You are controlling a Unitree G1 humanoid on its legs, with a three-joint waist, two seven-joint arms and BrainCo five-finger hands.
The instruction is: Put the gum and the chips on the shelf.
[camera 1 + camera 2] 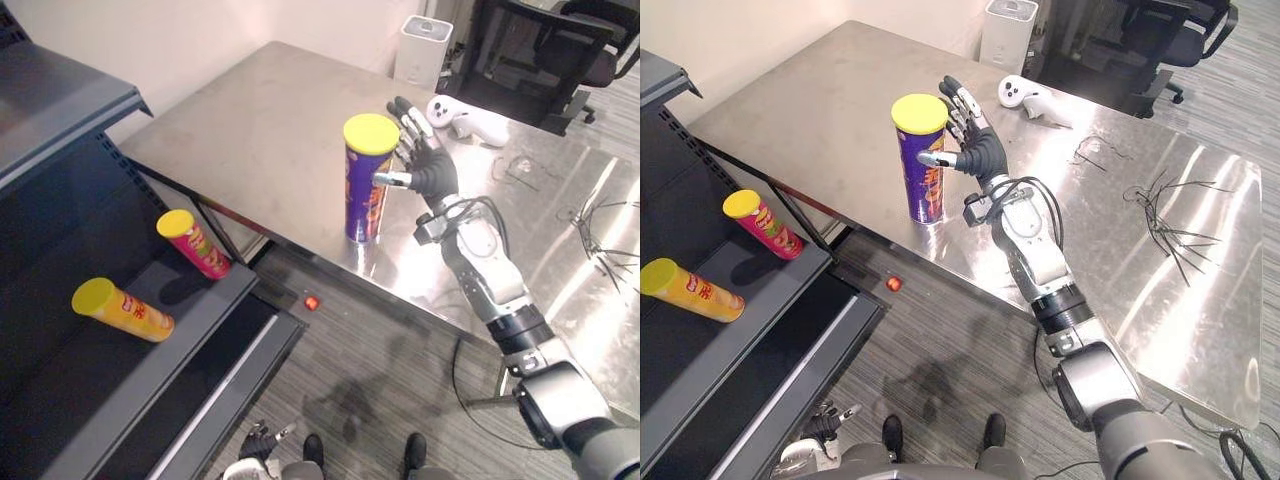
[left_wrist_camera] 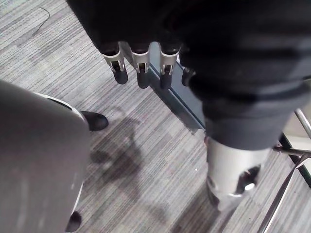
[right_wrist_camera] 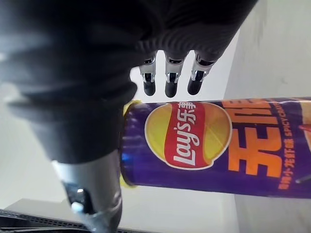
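A purple chips can point(image 1: 365, 190) with a yellow lid stands upright on the steel table point(image 1: 260, 130), close to its front edge. My right hand point(image 1: 432, 170) is open just to the right of the can, fingers straight and reaching past its lid, thumb pointing at its side. In the right wrist view the purple chips can point(image 3: 218, 145) runs across just past the fingertips point(image 3: 168, 87). Two more cans stand on the dark shelf point(image 1: 150, 380) at the left: a pink can point(image 1: 195, 243) and a yellow can point(image 1: 122, 309). My left hand point(image 2: 141, 73) hangs open low over the floor.
A white controller point(image 1: 465, 120) lies at the table's far side, and thin black wires point(image 1: 1170, 220) are spread on its right part. A small red thing point(image 1: 311, 302) lies on the carpet between table and shelf. A white bin point(image 1: 425, 50) and an office chair point(image 1: 540, 55) stand behind.
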